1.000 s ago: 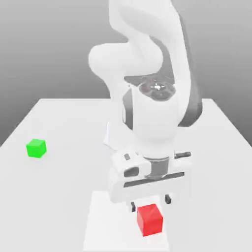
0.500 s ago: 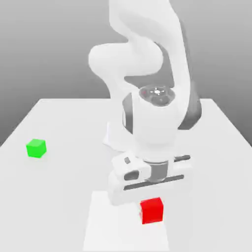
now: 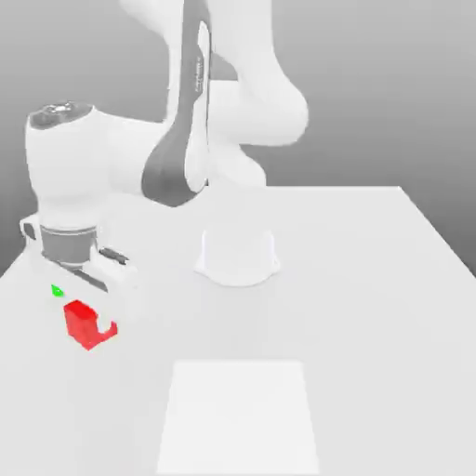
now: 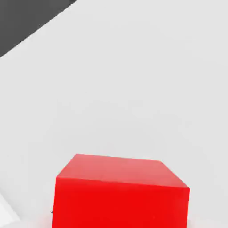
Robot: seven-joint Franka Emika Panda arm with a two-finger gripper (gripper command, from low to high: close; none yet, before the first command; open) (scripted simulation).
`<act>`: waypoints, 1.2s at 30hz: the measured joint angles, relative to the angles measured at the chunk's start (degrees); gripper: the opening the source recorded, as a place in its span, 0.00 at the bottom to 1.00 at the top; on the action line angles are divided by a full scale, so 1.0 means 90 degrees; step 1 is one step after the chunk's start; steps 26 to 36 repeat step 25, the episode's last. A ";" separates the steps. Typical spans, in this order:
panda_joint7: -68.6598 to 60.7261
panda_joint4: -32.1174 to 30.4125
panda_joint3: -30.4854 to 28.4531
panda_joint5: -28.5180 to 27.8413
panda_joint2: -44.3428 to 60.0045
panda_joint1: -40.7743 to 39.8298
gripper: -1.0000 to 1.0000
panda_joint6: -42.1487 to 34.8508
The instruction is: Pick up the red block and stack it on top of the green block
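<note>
Gripper (image 3: 93, 321) clamped on red block (image 3: 82, 324) near table's (image 3: 372, 279) edge; misaligned release would topple it off green block (image 3: 57, 291).

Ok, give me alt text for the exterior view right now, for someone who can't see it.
The white arm's gripper, shut on the red block, is at the exterior view's left side of the white table. A sliver of the green block shows just beside the hand.

bright even light, soft faint shadows, no glare, sharp render
</note>
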 joint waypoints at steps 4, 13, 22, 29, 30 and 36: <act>0.0720 -0.0226 -0.0414 -0.0229 -0.0302 -0.0691 0.00 -0.0060; 0.2379 -0.0730 -0.1354 -0.0807 -0.0996 -0.2583 0.00 -0.0204; 0.1500 -0.0824 -0.1614 0.0921 0.0447 -0.2534 0.00 0.1232; 0.1250 -0.0816 -0.1479 0.1277 0.0632 -0.2567 1.00 0.1382; 0.1250 -0.0816 -0.1479 0.1277 0.0632 -0.2567 1.00 0.1382; 0.1250 -0.0816 -0.1479 0.1277 0.0632 -0.2567 1.00 0.1382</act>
